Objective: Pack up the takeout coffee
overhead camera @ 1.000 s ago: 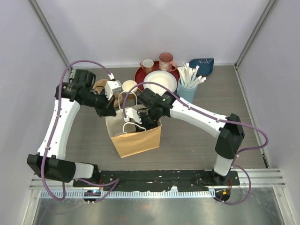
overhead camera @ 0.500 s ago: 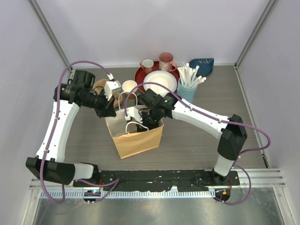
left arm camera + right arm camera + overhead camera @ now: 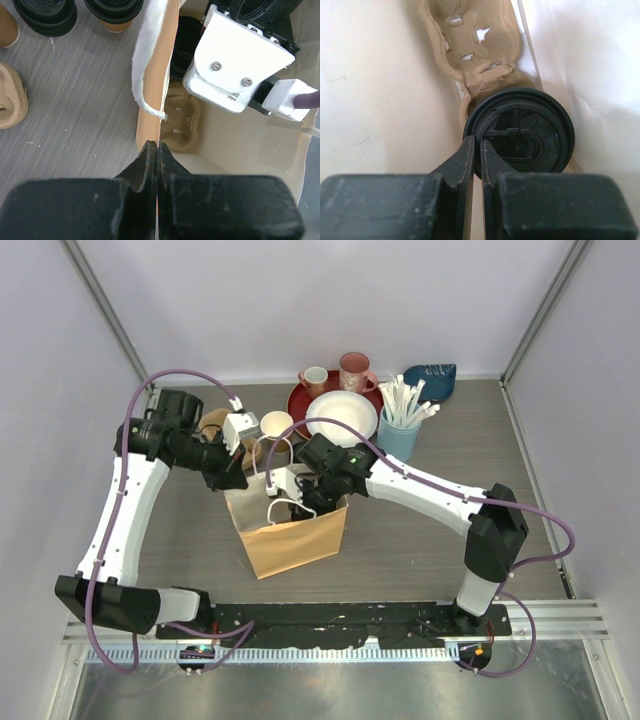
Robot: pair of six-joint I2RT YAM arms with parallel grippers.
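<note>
Showing top only: takeout coffee (image 3: 520,127) in bag (image 3: 295,543)

One coffee cup (image 3: 520,132) stands upright deep inside the paper bag (image 3: 300,540), seated at one end of a moulded pulp carrier (image 3: 470,35) on the bag's floor. Its round black lid is on and hides the wall below. The right end effector (image 3: 476,142) is pinched onto the lid's rim. Out on the desk (image 3: 75,100) beside the bag, two more stand upright side by side, lids on. The nearer cup (image 3: 114,7) shows a strip of tan paper, and the outer cup (image 3: 45,15) shows only its lid.
</note>
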